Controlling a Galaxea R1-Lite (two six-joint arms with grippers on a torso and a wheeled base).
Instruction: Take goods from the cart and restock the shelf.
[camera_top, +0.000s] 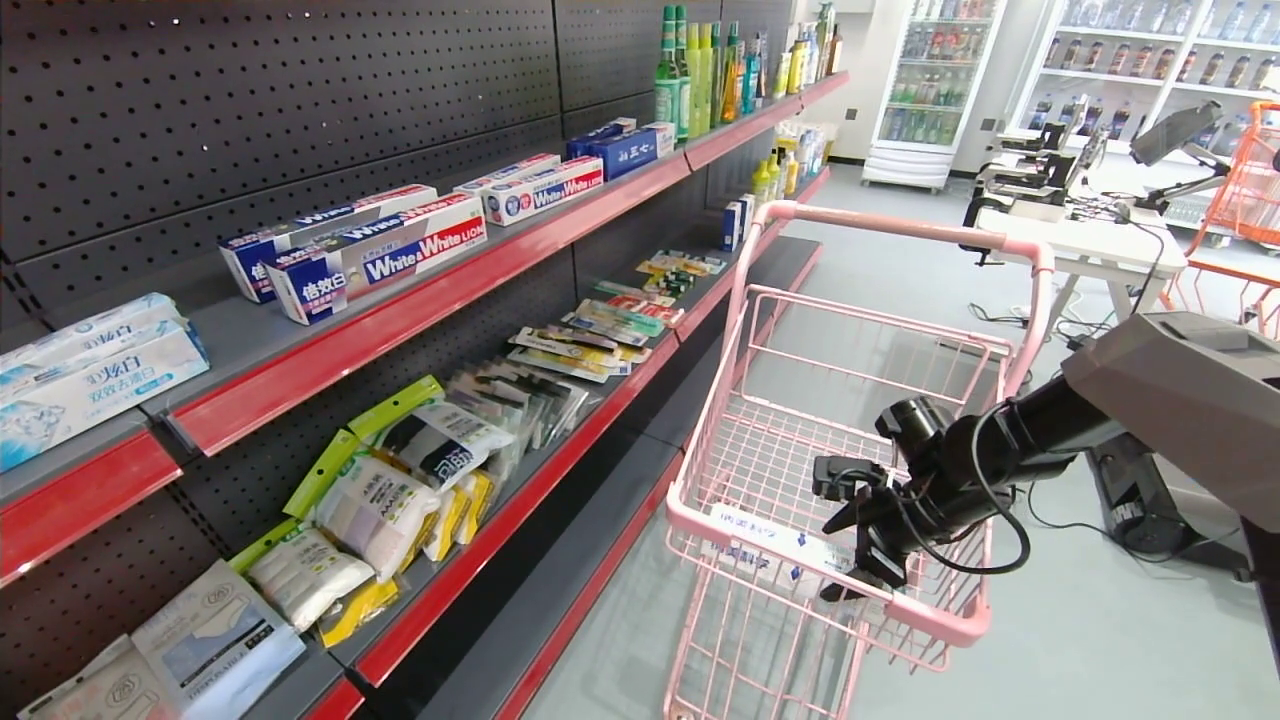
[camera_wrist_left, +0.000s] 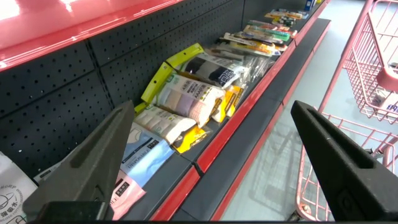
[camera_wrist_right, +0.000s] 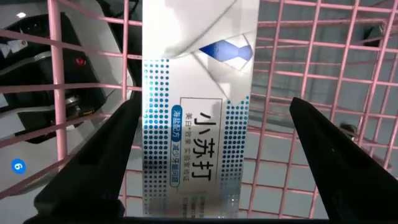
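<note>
- Since the pink cart (camera_top: 700, 520) is a light wire frame standing free on the floor (camera_top: 1080, 620), a sideways nudge from the arm reaching into it could, I judge, shift it and spoil the line-up.
- Its wire mesh is a second hazard: a finger that drops too low could catch between the wires beneath the goods.
- The white-and-blue box (camera_wrist_right: 196, 124), the thing to be restocked, lies flat in the cart's basket near the rim closest to the robot. It is long and smooth, so a grip off its middle may let it tilt or slip on the way out.
- The right gripper (camera_top: 850, 550) hangs over that box with its fingers spread to either side, not closed on it. Closing while skewed could push the box away.
- The left gripper (camera_wrist_left: 211, 106), fingers also spread and holding nothing, sits near the lower shelf's soft packets (camera_wrist_left: 186, 99) and could knock them if it swings.
- Red-edged shelving (camera_top: 420, 300) with dark pegboard backing runs along the robot's left, and toothpaste boxes (camera_top: 380, 245) lie on its upper level.
- Beyond stand a drinks fridge (camera_top: 930, 90), a white desk (camera_top: 1090, 245) and an orange cart (camera_top: 1245, 180).
</note>
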